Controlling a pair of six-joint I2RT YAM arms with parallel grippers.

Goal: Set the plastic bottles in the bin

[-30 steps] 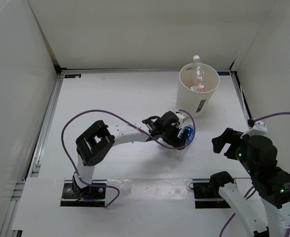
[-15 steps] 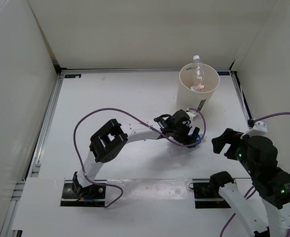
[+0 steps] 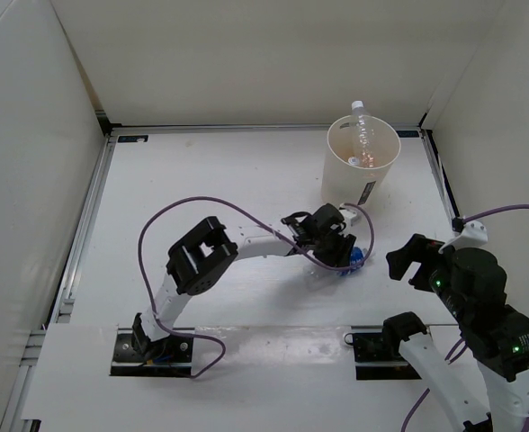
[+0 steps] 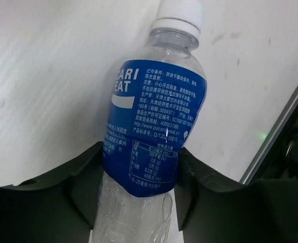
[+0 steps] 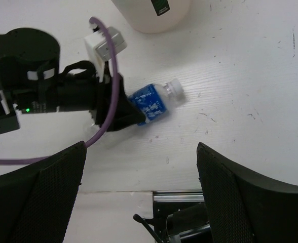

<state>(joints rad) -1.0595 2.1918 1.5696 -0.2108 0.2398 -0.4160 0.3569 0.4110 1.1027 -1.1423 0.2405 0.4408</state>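
- Worktop [image 3: 201, 180]: white, walled on three sides.
- Bin [image 3: 354, 187]: stands upright at the far right corner. One clear bottle [image 3: 363, 137] leans inside, its neck above the rim. What else is in the bin is too small to tell.
- Blue-label bottle [image 4: 154, 126]: lies right of centre, between the bin and the near edge, cap pointing toward the right edge. Whether it rests on the worktop or is just clear of it cannot be told.
- Left end effector [image 4: 136, 182]: fingers [image 4: 83, 179] closed against both sides of the blue-label bottle at its lower label, gripping it.
- Right end effector [image 5: 141, 167]: fingers spread wide, holding nothing, above the near right corner.
- Step in hand, as judged: grasp made on this bottle, carry to the bin not yet done.
- Next move calls for: a lift above the bin's rim, travel toward the far right corner, then release over the opening, clear of the leaning bottle's neck.
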